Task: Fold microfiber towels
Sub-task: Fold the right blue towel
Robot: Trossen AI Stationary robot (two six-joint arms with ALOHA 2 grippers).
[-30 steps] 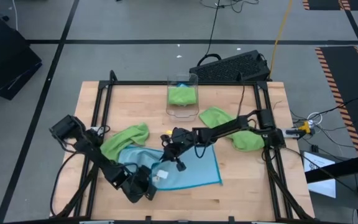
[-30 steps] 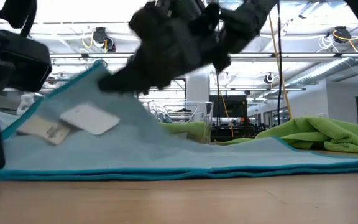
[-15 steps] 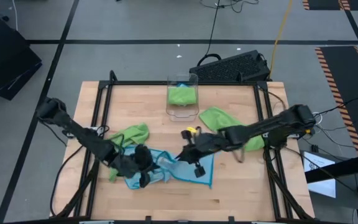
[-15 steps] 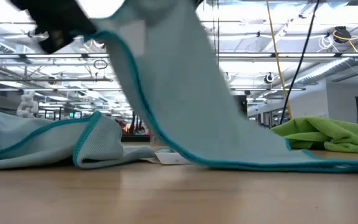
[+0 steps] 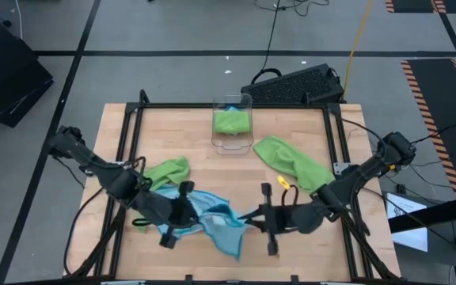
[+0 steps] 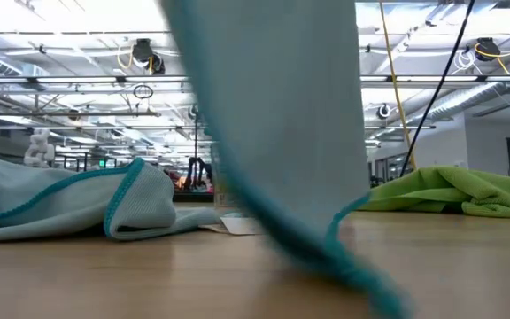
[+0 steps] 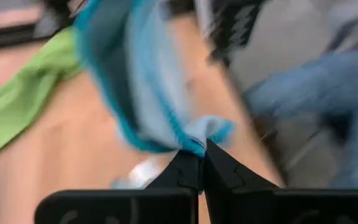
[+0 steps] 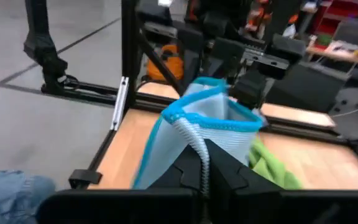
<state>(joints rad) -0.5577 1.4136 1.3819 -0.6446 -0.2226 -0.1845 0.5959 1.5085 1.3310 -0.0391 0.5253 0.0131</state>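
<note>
Wooden table and surroundings, seen mostly from above.

Lay a light wooden table top [image 5: 291, 249] inside a black metal frame [image 5: 228, 105], with a clear plastic bin [image 5: 233, 145] standing upright near the far edge at the middle. Sat a black case [image 5: 295, 83] on the grey floor just beyond the far right corner, a yellow cable [image 5: 357, 36] and a black cable [image 5: 271, 36] running away from that spot. Showed an orange-and-black striped floor marking [image 5: 430, 95] at the right. Hung ceiling lights and ductwork [image 6: 467, 53] across the room behind.
</note>
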